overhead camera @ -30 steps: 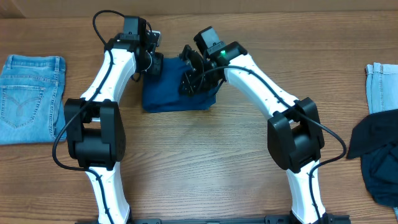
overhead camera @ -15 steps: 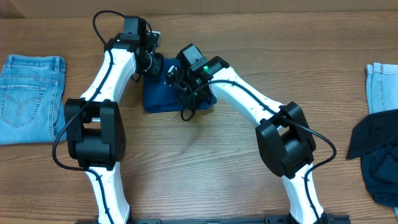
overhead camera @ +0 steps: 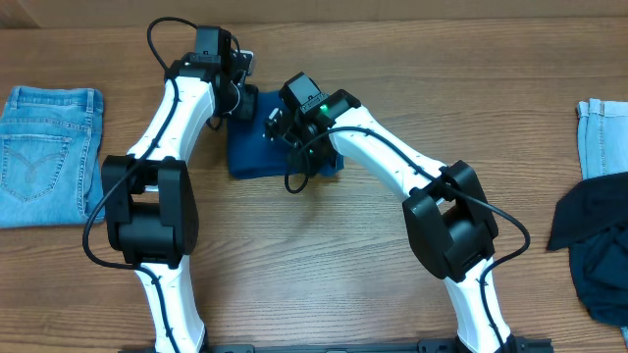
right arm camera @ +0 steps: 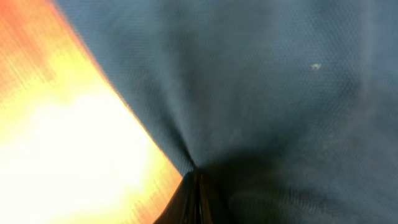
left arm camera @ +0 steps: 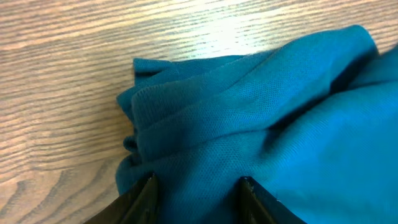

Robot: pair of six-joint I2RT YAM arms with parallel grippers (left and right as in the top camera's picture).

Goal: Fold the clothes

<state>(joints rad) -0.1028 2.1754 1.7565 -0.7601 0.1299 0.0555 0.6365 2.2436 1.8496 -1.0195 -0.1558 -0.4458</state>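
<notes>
Blue shirt lies bunched far back at mid-width, between both arms. Since a second ago the right arm has swung left across it, and the right gripper now has its jaws pressed together, pinching a pucker of cloth. Left gripper has not moved; its fingers stand partly apart over the shirt, holding nothing. Wood-grain table carries jeans far left, more denim and a dark garment far right.
</notes>
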